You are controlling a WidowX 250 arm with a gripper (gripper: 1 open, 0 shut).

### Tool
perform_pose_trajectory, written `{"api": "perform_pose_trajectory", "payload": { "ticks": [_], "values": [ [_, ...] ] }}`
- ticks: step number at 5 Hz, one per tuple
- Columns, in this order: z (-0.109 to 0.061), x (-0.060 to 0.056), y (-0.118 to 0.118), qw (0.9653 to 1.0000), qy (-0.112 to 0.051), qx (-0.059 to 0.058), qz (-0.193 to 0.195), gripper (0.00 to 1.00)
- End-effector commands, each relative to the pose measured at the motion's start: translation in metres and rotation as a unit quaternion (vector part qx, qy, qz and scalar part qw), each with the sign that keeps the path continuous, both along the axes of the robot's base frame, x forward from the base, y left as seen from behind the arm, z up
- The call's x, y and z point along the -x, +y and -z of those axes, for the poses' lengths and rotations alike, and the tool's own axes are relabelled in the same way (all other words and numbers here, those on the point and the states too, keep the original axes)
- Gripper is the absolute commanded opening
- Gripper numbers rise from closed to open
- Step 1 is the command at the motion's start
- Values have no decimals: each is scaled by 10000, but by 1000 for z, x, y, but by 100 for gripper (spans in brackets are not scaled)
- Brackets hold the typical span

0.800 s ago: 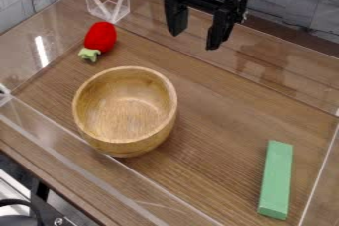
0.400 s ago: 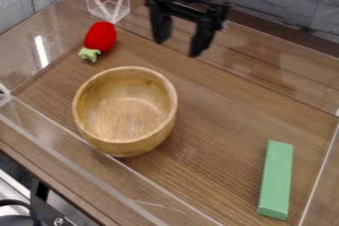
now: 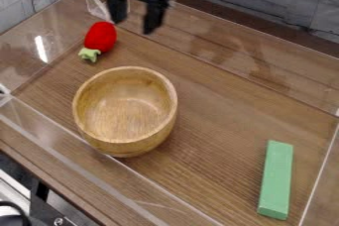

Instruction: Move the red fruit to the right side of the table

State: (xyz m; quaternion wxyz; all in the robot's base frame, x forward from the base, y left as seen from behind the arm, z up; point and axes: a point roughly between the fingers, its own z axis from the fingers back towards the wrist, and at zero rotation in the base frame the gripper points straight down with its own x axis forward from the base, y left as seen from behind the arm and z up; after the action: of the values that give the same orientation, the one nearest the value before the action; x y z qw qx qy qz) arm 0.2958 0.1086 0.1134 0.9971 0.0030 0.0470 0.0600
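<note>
Gripper (image 3: 137, 16) hangs over the table's (image 3: 252, 81) far-left end, fingers spread wide and holding nothing. Just left and below lies the red fruit (image 3: 97, 40). Nearer sits a wooden bowl (image 3: 125, 109); green block (image 3: 276, 178) front-right.

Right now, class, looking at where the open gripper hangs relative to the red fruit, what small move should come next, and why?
Probably shift the gripper a little further left in the picture and lower it over the red fruit. Its jaws are open and empty, above and just right of the fruit, which lies untouched on the table.
</note>
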Motion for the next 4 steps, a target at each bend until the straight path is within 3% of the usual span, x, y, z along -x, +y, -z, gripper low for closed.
{"api": "perform_pose_trajectory", "payload": {
  "ticks": [1,4],
  "values": [
    [-7,-16,27,9993,-304,-215,-45,100],
    [15,-31,50,9989,-359,-307,56,100]
  ]
}}
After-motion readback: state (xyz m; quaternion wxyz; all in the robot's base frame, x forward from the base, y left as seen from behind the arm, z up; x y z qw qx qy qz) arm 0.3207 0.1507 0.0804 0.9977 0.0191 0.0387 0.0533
